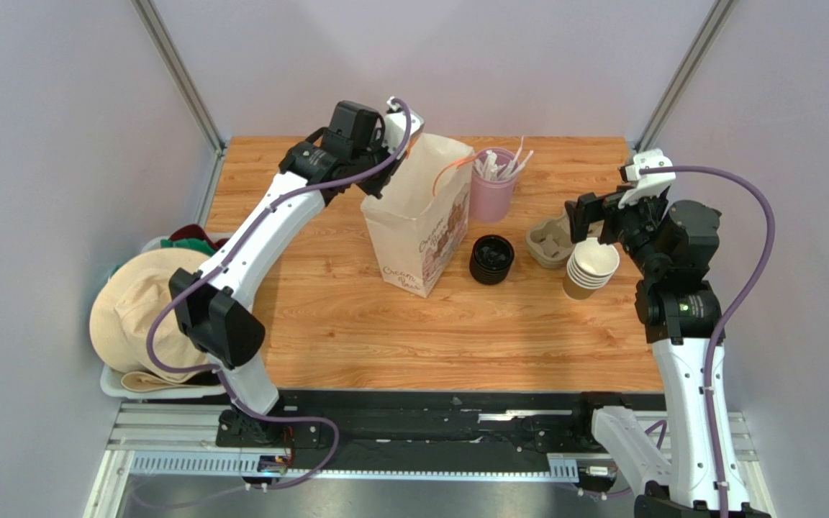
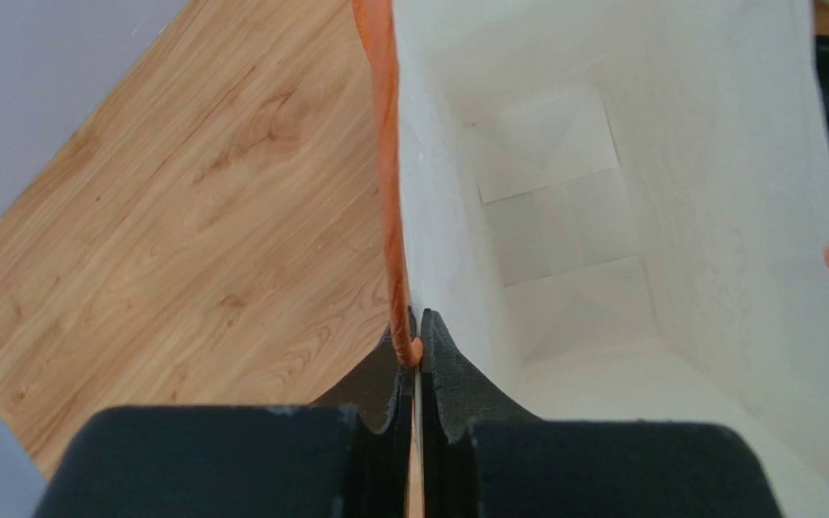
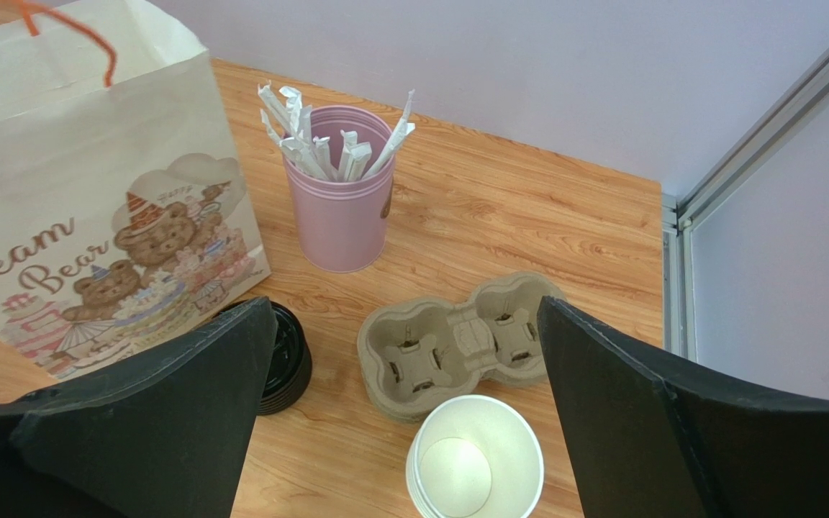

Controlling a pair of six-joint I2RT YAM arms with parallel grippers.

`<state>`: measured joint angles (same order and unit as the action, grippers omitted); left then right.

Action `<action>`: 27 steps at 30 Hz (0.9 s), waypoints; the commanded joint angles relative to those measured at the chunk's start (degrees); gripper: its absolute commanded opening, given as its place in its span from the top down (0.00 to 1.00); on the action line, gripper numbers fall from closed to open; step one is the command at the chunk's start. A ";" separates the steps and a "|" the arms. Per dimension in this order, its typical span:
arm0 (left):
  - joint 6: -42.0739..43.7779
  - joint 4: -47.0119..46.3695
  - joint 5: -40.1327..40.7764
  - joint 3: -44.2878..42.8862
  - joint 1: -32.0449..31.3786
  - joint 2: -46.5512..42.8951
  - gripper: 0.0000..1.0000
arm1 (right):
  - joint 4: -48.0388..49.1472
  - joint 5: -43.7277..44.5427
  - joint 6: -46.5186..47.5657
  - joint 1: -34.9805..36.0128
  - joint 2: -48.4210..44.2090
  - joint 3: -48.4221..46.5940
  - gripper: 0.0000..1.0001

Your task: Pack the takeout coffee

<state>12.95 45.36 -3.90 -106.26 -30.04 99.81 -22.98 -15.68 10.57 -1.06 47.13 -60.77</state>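
No single lidded kraft cup shows in any view; the takeout coffee is out of view. The cream paper bag [image 1: 421, 216] with a bear print stands open at mid-table. My left gripper [image 1: 403, 124] is shut on the bag's rim and orange handle [image 2: 389, 162]; its wrist view [image 2: 417, 324] looks down into the empty white bag [image 2: 559, 216]. My right gripper [image 1: 594, 221] is open and empty. In its wrist view [image 3: 403, 308] it hovers above a nested stack of brown cups [image 3: 475, 459], which also shows in the top view [image 1: 590, 264].
A stack of black lids [image 1: 491, 259] sits right of the bag. A pulp two-cup carrier [image 1: 549, 240] lies beside the cup stack. A pink cup of white sticks [image 1: 492, 186] stands behind. A bin of hats [image 1: 149, 313] sits off the table's left edge.
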 commanded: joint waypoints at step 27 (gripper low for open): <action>-1.70 3.42 15.51 16.08 2.80 -20.26 0.64 | 0.32 -0.05 3.14 -0.26 2.43 -1.53 0.02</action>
<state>12.27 48.36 13.69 -90.24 -27.75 83.83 -22.83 -16.56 10.98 -1.10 48.38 -59.83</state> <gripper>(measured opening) 0.233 0.985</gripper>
